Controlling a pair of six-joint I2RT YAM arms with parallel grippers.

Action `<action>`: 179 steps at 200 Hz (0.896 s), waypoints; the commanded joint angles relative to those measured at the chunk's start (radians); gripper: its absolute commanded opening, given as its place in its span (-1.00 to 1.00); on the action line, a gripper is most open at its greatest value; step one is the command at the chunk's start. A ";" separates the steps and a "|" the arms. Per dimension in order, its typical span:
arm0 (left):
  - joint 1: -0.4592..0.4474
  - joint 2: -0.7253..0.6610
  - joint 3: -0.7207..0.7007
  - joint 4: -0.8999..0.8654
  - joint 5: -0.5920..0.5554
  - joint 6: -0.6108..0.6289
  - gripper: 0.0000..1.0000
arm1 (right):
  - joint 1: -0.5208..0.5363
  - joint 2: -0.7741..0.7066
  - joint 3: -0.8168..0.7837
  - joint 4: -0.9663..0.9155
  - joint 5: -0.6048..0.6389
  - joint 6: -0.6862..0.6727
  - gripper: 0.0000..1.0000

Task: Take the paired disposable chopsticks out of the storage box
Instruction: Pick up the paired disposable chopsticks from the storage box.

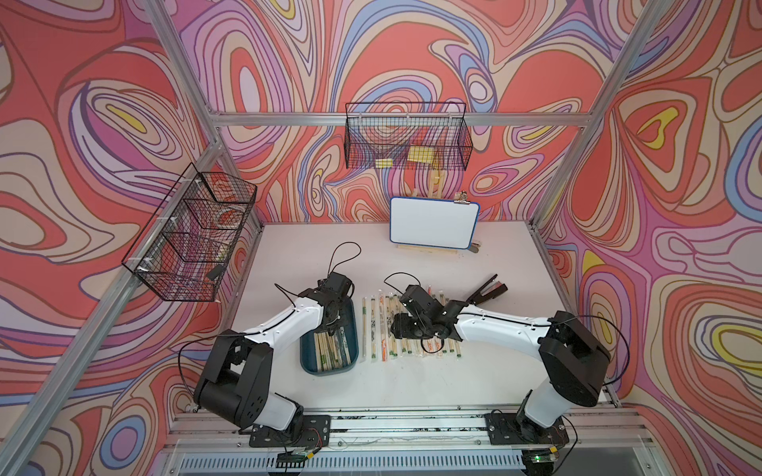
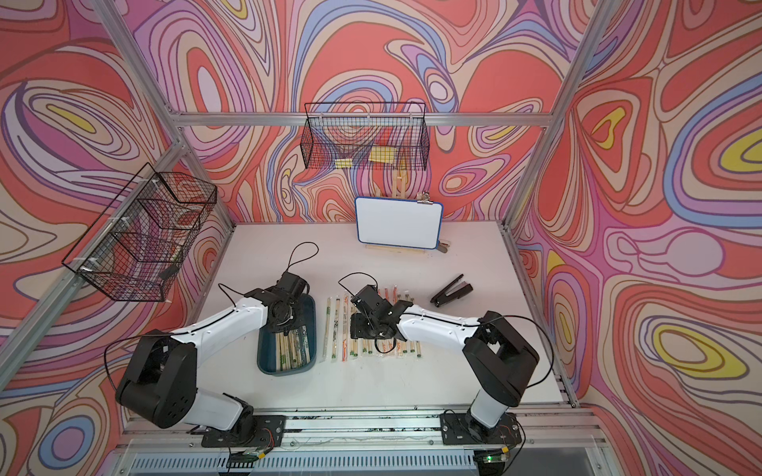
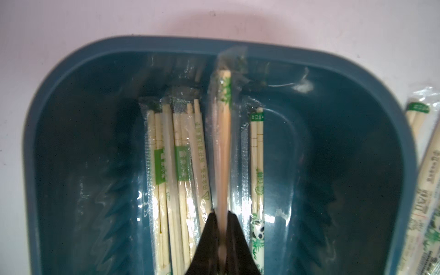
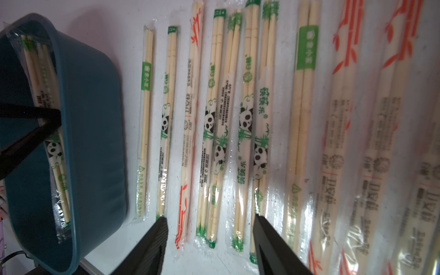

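Left end effector (image 3: pixel 222 238) clamped on one sleeved pair (image 3: pixel 222 142) inside box (image 3: pixel 166 45): lift level, clear the rim, lay beside row (image 4: pixel 214 119) on surface (image 1: pixel 412 391); right end effector (image 4: pixel 210 217) parted, holding nothing

Storage box (image 3: pixel 95 166): plain dark teal-blue.
Paired disposable chopsticks (image 4: pixel 246 119): pale bamboo in clear sleeves, printed with green bands and bamboo leaves, black-and-white pandas, and orange-red leaf sprigs.
Desk (image 1: pixel 412 391): off-white.
Walls (image 1: pixel 391 62): swirls of coral, lilac, blue, cream and yellow with dark outlines.
Wire basket (image 1: pixel 406 136), 12 o'clock: black.
Whiteboard (image 1: pixel 434 222): white with a blue rim.
Stapler-like tool (image 1: pixel 488 290), 2 o'clock of the desk: black.
Left pincer (image 3: pixel 222 213) and right pincer (image 4: pixel 210 219): black.
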 commanded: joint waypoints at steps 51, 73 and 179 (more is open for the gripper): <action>0.015 -0.002 -0.049 -0.022 -0.035 -0.013 -0.45 | 0.003 -0.011 -0.029 0.012 0.005 -0.005 0.25; 0.017 -0.013 -0.054 -0.023 -0.036 -0.014 -0.45 | 0.003 -0.013 -0.032 0.013 0.007 -0.005 0.25; 0.018 -0.050 -0.059 0.007 0.035 -0.018 -0.48 | 0.002 -0.005 -0.038 0.027 0.002 -0.003 0.26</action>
